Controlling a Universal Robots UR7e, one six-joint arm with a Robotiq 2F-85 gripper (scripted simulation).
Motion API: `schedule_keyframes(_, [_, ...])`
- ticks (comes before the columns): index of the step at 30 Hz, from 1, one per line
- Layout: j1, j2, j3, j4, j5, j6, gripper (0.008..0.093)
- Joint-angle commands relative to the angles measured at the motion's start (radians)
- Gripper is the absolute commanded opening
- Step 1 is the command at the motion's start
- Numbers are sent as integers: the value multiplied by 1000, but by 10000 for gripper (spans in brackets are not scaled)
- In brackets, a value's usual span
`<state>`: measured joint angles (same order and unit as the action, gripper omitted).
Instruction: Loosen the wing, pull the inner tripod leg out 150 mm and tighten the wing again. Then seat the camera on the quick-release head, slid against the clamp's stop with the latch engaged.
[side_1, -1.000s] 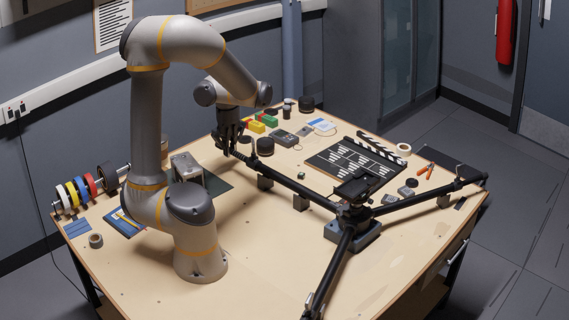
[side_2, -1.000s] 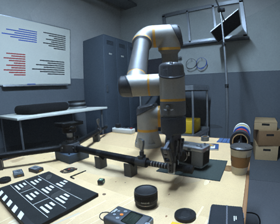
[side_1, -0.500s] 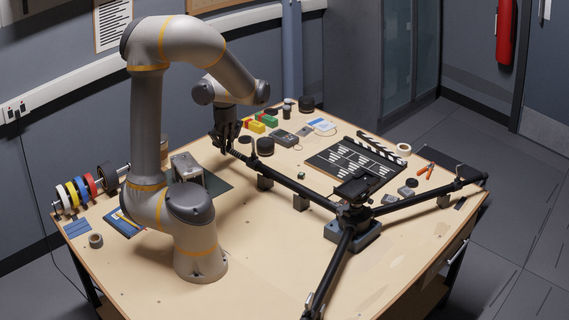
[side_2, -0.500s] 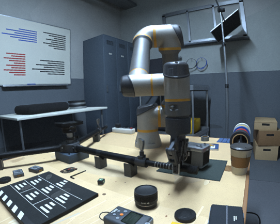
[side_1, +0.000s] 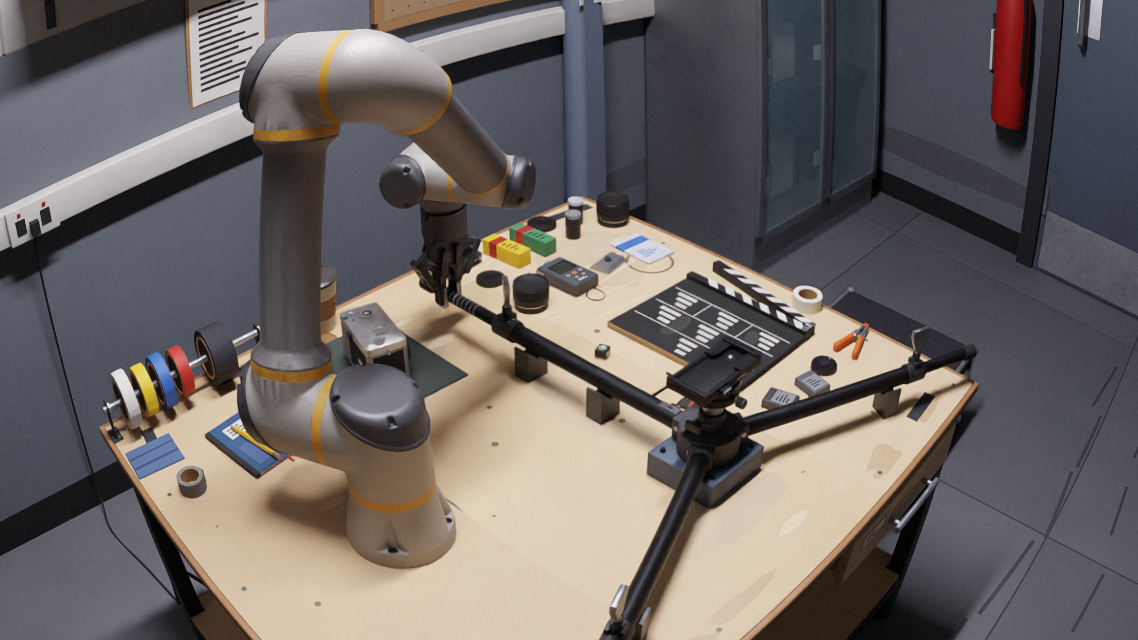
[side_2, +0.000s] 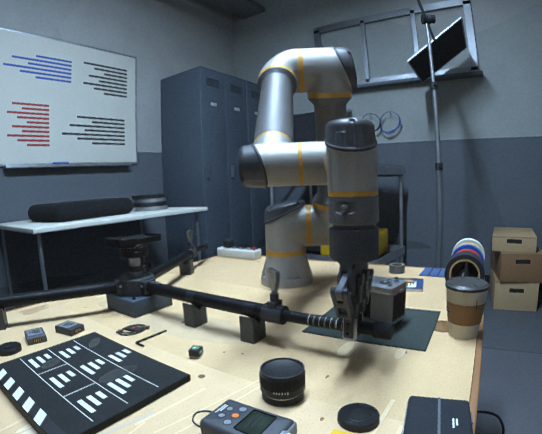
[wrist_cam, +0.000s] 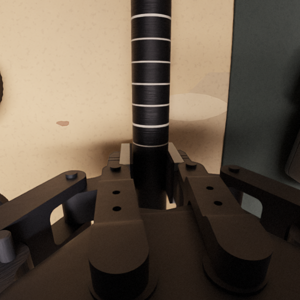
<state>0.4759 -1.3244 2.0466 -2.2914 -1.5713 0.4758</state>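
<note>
The inner tripod leg (wrist_cam: 150, 84), a black tube ringed with white marks, is clamped near its free end by my closed gripper (wrist_cam: 150, 152) (side_1: 442, 288) (side_2: 349, 320). It runs out of the thicker outer leg (side_1: 589, 370) at a collar carrying the upright wing (side_1: 506, 296) (side_2: 273, 280). The tripod lies flat on blocks, its hub on a blue base (side_1: 704, 466) with the quick-release head (side_1: 714, 368) on top. The silver camera (side_1: 373, 336) (side_2: 386, 298) stands on a dark mat (side_1: 414, 366) just beside the leg's end.
A black lens (side_1: 531, 292) (side_2: 282, 380) and a lens cap (side_1: 489, 279) sit close to the gripper. A clapperboard (side_1: 712, 318), a meter (side_1: 567, 275) and coloured blocks (side_1: 521, 243) fill the far side. A coffee cup (side_2: 466, 306) stands at the table's edge beyond the mat.
</note>
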Motion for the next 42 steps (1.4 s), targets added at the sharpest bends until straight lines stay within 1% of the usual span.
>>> schedule_keyframes(1, [1, 2, -2, -2, 0, 2, 80])
schedule_keyframes(42, [71, 59, -83, 20, 0, 71, 80])
